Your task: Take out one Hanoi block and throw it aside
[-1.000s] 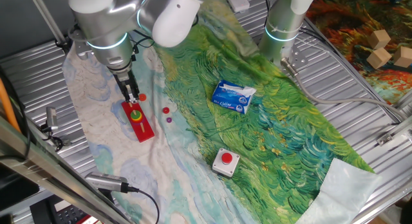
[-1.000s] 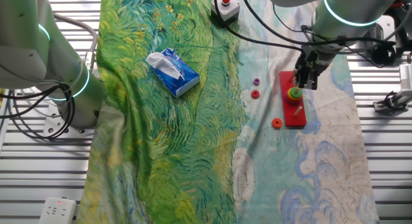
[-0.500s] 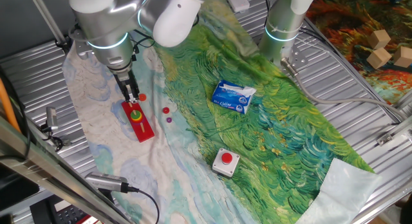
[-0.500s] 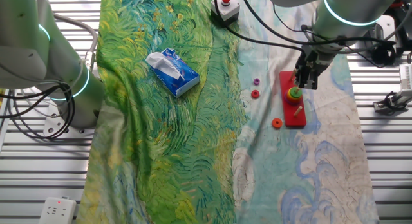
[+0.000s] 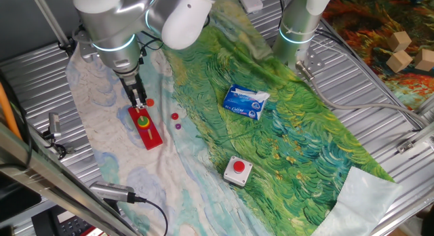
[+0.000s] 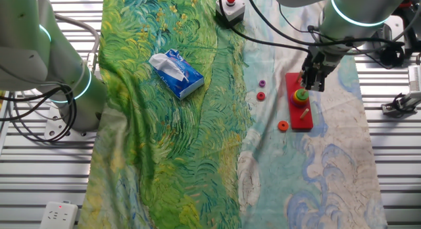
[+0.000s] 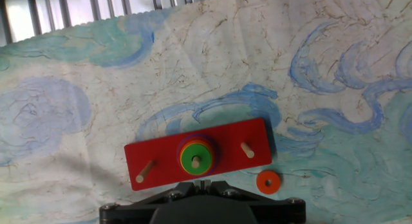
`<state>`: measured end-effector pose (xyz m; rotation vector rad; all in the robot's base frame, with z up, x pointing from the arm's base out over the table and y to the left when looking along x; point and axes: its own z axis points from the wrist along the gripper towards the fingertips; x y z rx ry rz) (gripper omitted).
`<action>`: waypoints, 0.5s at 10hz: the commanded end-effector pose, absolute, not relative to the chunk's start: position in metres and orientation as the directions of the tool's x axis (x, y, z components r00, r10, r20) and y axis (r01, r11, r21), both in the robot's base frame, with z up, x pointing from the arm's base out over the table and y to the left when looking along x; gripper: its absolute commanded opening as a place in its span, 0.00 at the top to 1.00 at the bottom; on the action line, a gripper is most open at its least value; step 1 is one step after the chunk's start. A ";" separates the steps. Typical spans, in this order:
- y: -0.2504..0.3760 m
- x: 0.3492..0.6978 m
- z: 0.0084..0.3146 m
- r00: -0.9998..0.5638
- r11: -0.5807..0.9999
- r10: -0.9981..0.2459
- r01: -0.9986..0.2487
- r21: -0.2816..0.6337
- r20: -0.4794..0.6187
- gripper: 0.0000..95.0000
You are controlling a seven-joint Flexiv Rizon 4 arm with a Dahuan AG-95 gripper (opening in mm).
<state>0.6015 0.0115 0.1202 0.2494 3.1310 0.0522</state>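
Note:
The green Hanoi block [image 7: 196, 160] lies on top of a stack of discs on the middle peg of the red board [image 7: 158, 154]. It also shows in one fixed view [image 5: 143, 118] and in the other fixed view [image 6: 301, 95]. My gripper [image 7: 202, 183] is shut and empty, its fingertips pressed together. It hangs just above and beside the stack, at the board's near edge [image 5: 140, 104] [image 6: 309, 83]. The board's two outer pegs are bare.
An orange disc [image 7: 268, 181], a red disc [image 6: 260, 95] and a purple disc [image 6: 262, 83] lie loose on the cloth beside the board. A tissue pack [image 5: 245, 102] and a red button box [image 5: 238, 169] sit farther off. A second arm's base [image 5: 298, 26] stands at the back.

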 end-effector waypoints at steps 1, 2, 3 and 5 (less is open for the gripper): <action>0.012 0.602 0.120 -0.987 0.987 0.157 0.157 0.017 0.027 1.00; 0.012 0.602 0.120 -0.987 0.988 0.155 0.155 0.008 0.034 1.00; 0.012 0.602 0.120 -0.987 0.988 0.154 0.154 0.005 0.038 1.00; 0.012 0.602 0.120 -0.988 0.989 0.148 0.147 -0.012 0.050 1.00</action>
